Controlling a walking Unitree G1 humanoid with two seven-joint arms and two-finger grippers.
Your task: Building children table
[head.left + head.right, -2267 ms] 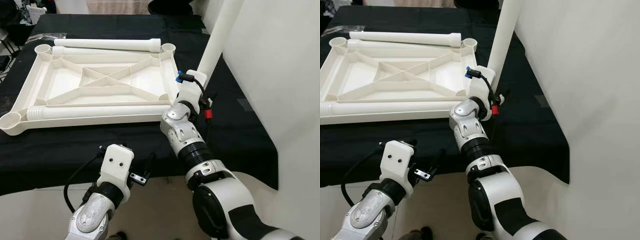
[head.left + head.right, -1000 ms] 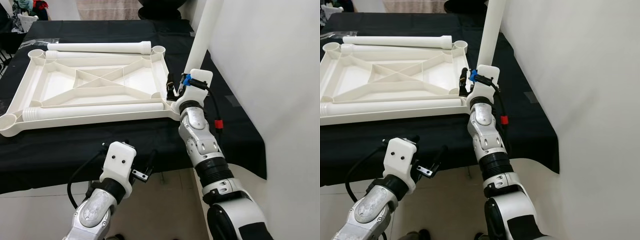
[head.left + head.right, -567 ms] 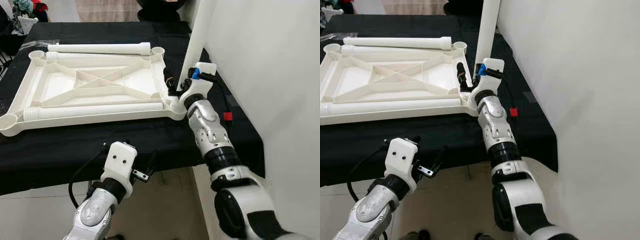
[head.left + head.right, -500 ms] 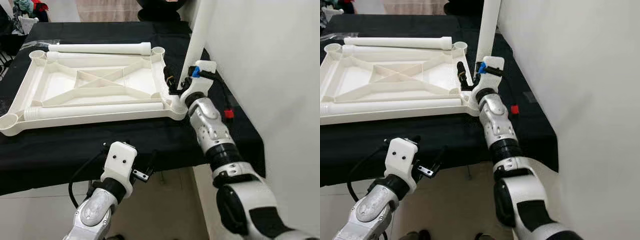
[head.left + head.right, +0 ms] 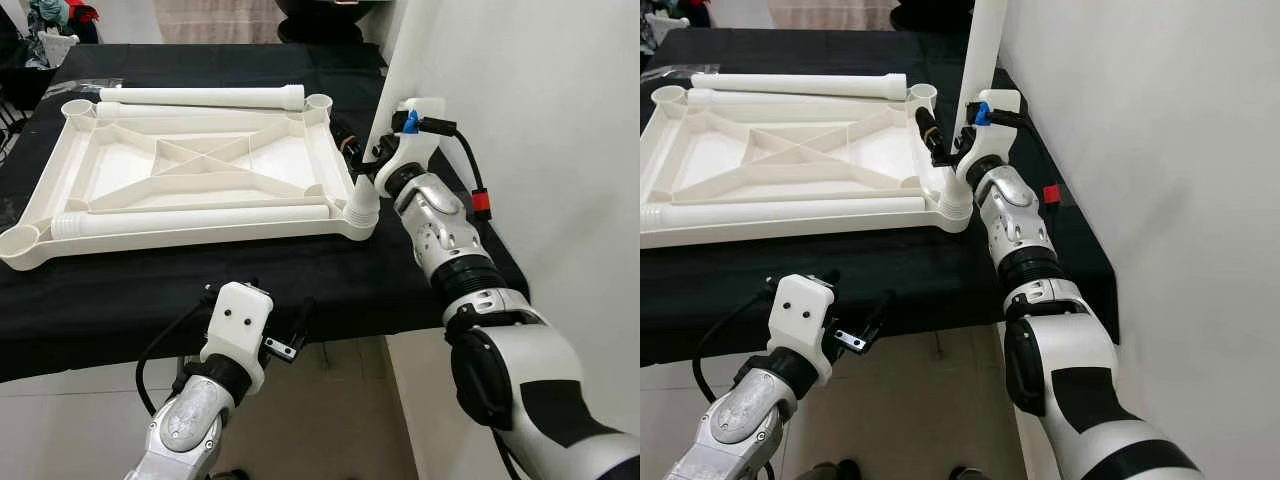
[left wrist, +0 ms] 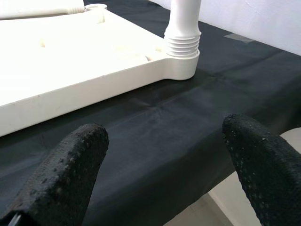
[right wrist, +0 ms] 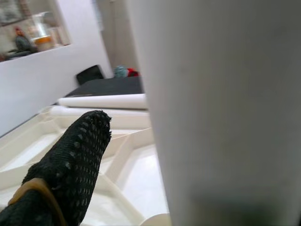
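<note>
Two black fingers of the right gripper (image 5: 368, 158) are open around a white table leg (image 5: 398, 75). The leg stands up straight, and its ribbed bottom end (image 6: 182, 41) sits in the near right corner socket of the white tabletop (image 5: 190, 170). In the right wrist view, one finger (image 7: 70, 165) is next to the big pale leg (image 7: 221, 103).

The left gripper (image 5: 285, 340) hangs low in front of the desk (image 5: 250, 290), just off its front edge. Its jaws are released, spread wide, and hold nothing. In the left wrist view, the two fingertips (image 6: 66, 174) point at the black cloth and the standing leg.

The tabletop lies upside down on the black desk, so its crossed ribs face up. A second leg (image 5: 190, 219) lies flat along the near side of the tabletop, inside the rim. A third leg (image 5: 200, 96) lies flat along the far side. The far right corner socket (image 5: 319, 102) and the two left corner sockets are open cups. A white wall (image 5: 540, 130) stands on the right, close to the right arm.
</note>
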